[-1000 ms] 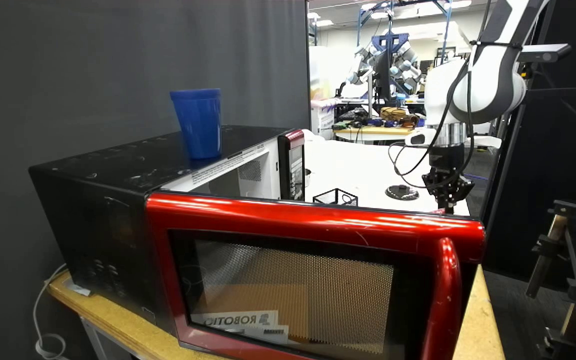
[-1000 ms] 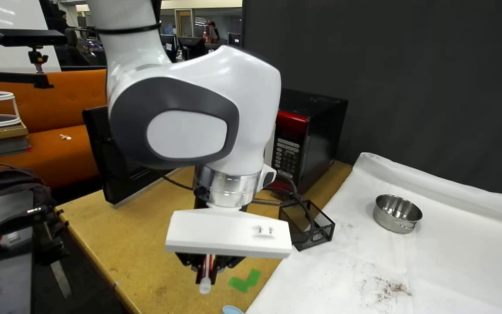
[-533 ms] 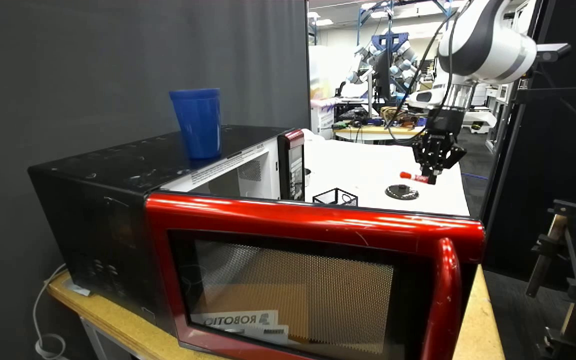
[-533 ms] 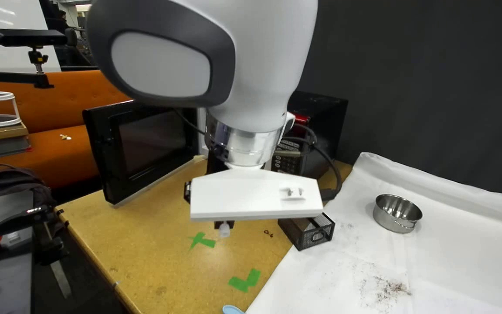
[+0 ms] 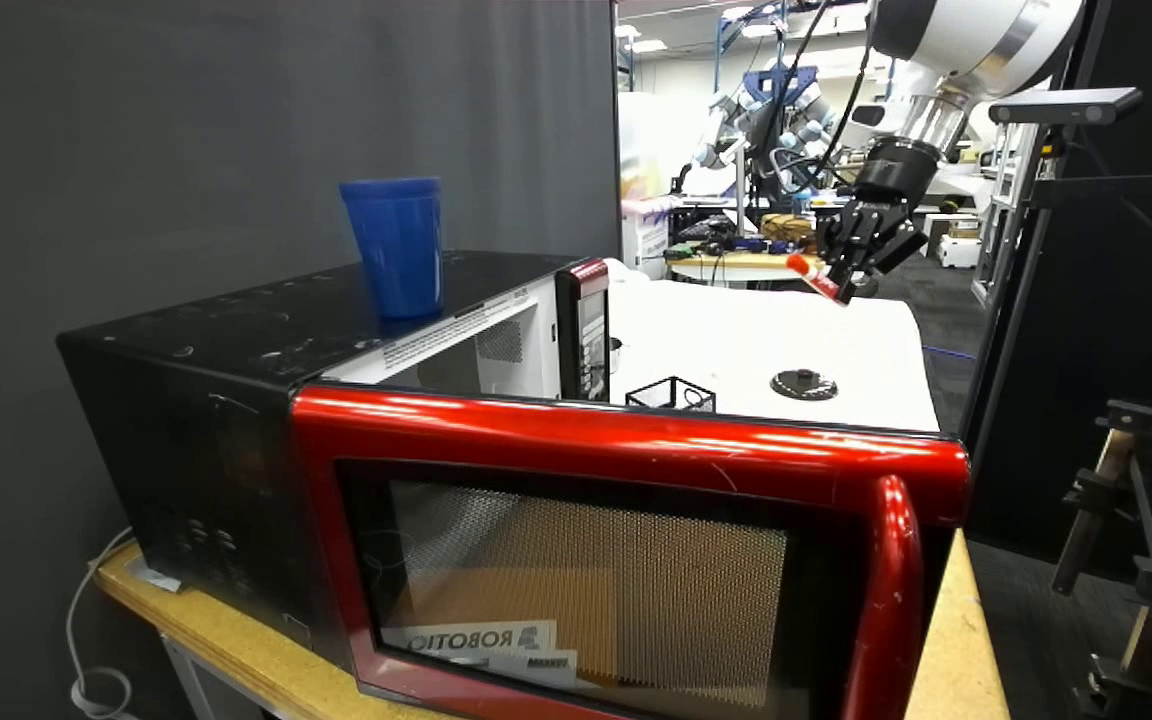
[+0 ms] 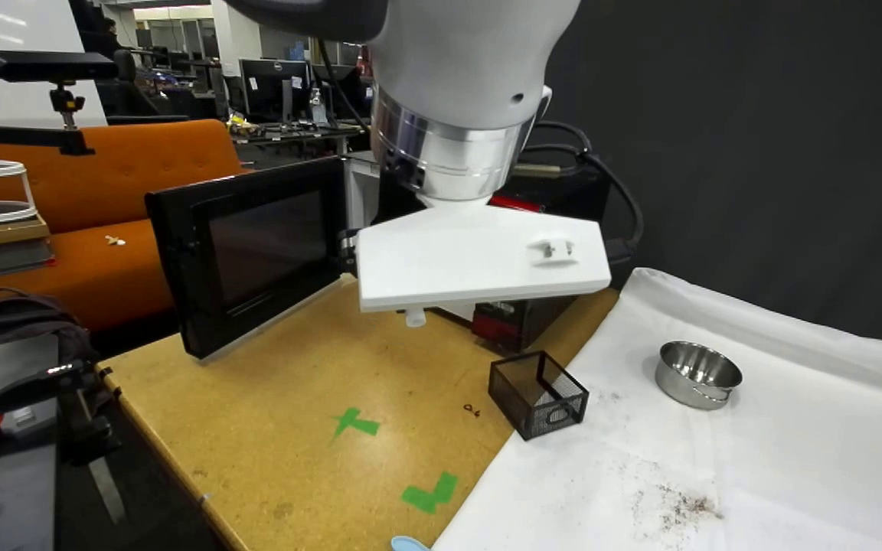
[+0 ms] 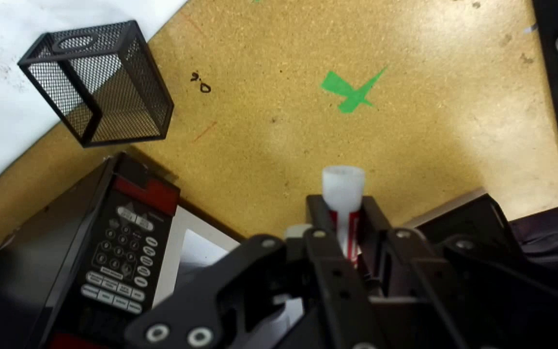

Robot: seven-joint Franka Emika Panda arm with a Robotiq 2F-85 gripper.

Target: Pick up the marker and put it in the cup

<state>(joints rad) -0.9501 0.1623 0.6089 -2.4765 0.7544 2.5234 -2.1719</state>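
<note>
The blue cup (image 5: 396, 245) stands upright on top of the microwave in an exterior view. It does not show in the wrist view or the exterior view with the arm in front. My gripper (image 5: 844, 288) is shut on the red and whitish marker (image 5: 814, 277) and holds it high above the table, well to the right of the cup. The marker is tilted, with its red end toward the cup's side. In the wrist view the gripper (image 7: 344, 211) pinches the marker (image 7: 343, 186), whitish end outward. The marker's whitish end (image 6: 415, 317) shows below the white camera housing, which hides the fingers.
The black microwave (image 5: 236, 310) has its red-framed door (image 5: 636, 430) swung open toward the table's edge. A black mesh basket (image 6: 538, 394) stands beside it. A steel pot (image 6: 697, 375) stands on white paper. A dark lid (image 5: 804, 384) lies on the paper.
My gripper has risen with the marker from behind the microwave door and moved slightly toward the cup's side. The wrist has tilted. The cup has not moved.
</note>
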